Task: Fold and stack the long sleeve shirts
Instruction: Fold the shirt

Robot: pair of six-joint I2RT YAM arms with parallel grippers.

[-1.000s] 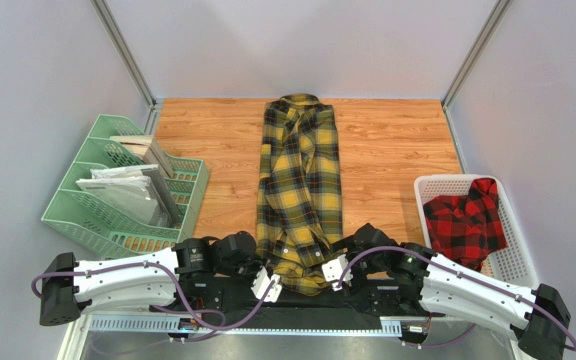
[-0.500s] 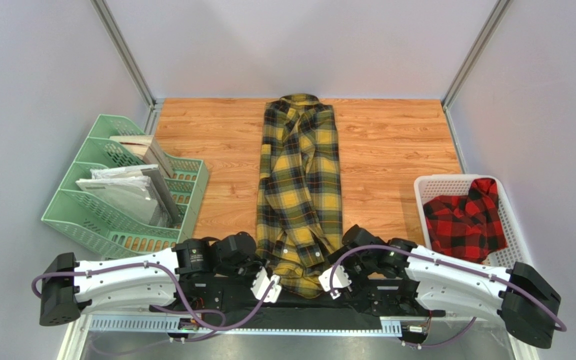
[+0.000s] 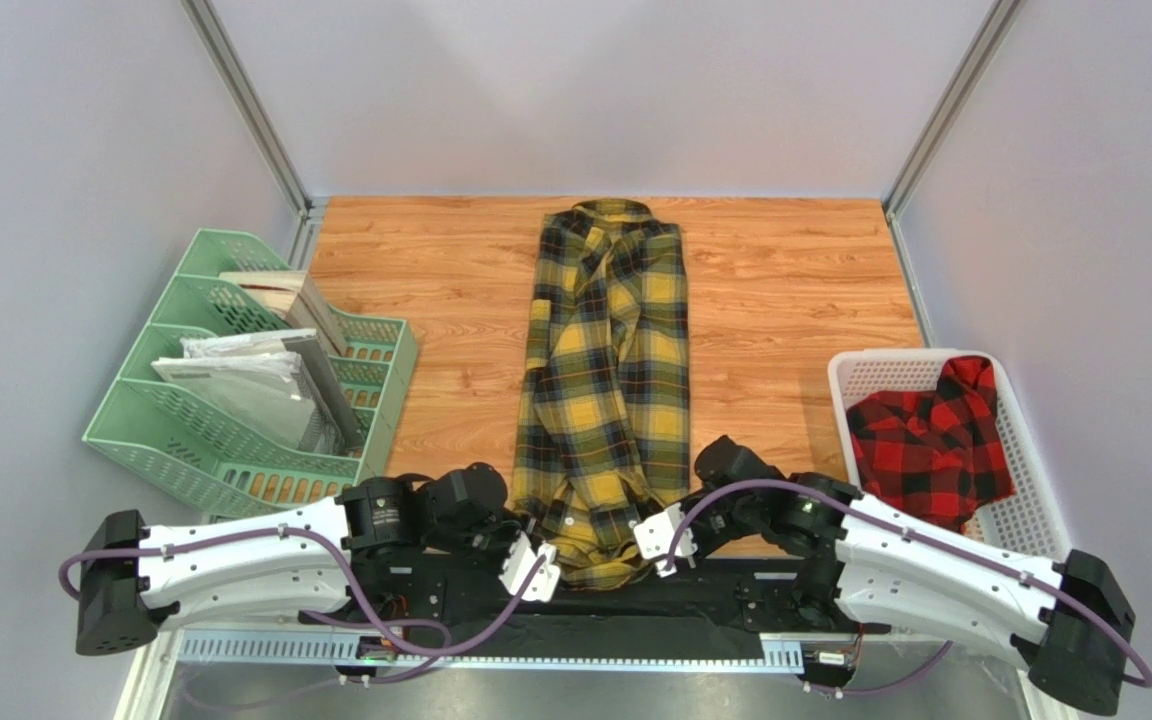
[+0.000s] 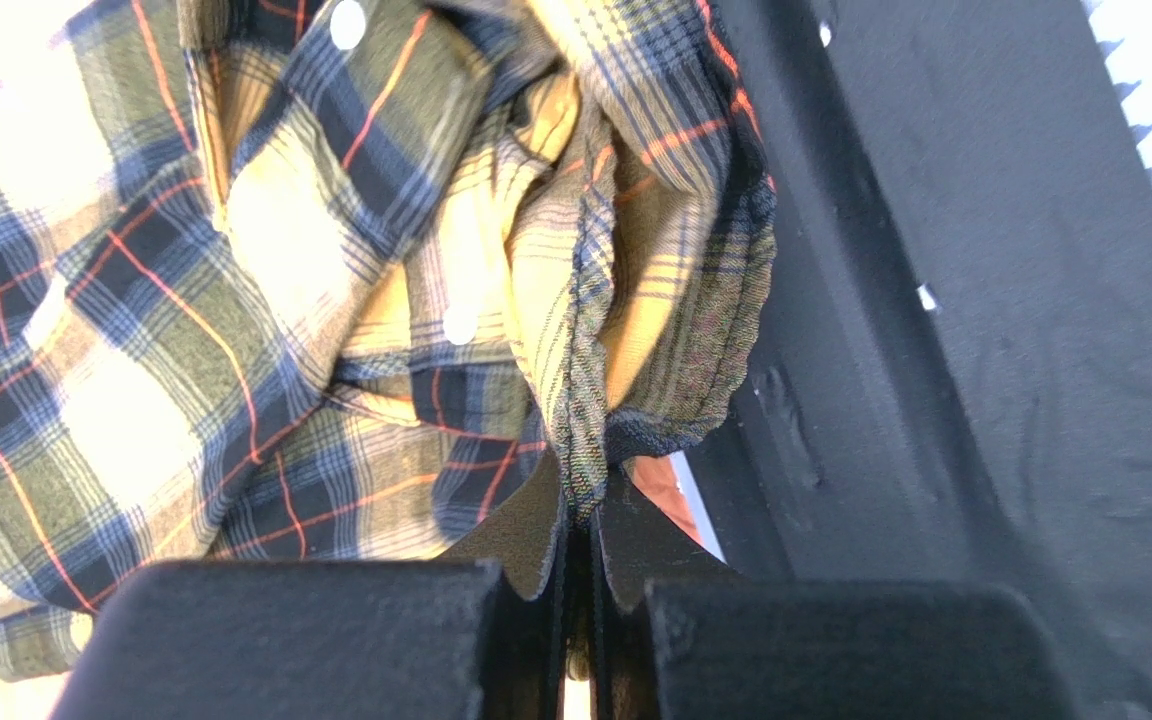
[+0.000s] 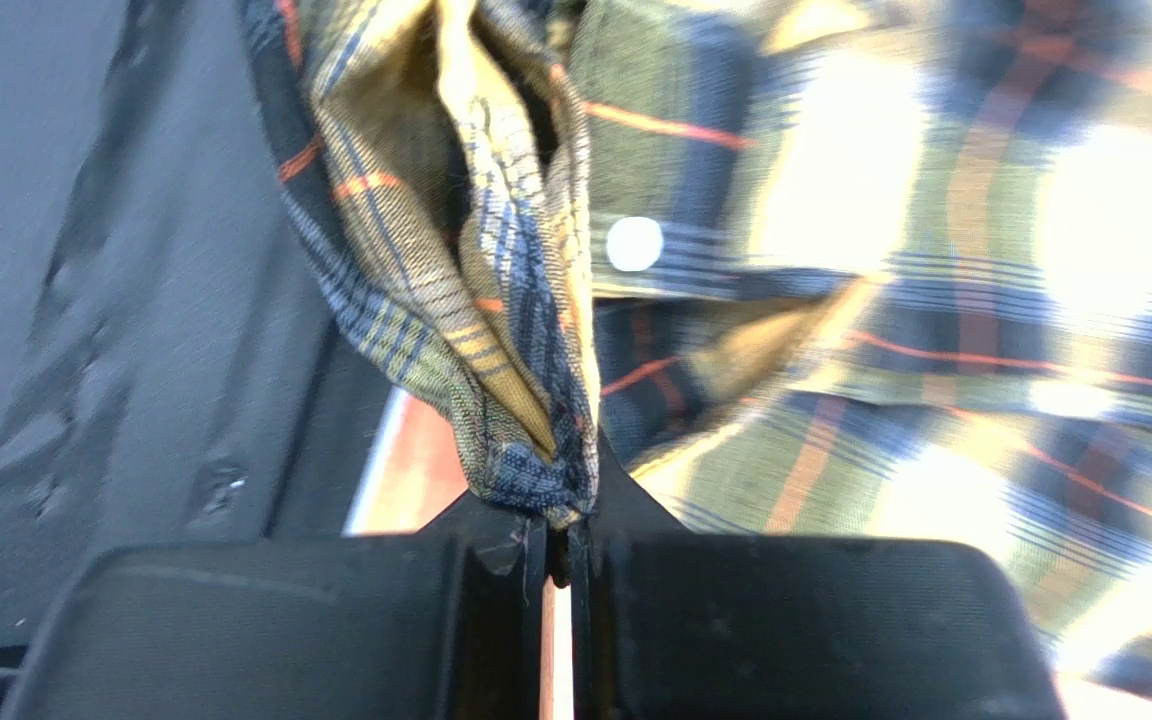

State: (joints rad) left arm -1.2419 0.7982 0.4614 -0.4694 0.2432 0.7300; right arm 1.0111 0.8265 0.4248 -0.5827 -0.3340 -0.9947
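While both sets of jaws sit fully closed, left gripper (image 4: 579, 518) and right gripper (image 5: 564, 518) each pinch the bunched near hem of the yellow-and-black shirt (image 3: 605, 375).

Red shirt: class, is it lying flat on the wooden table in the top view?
No, the red shirt sits bunched inside the white basket.
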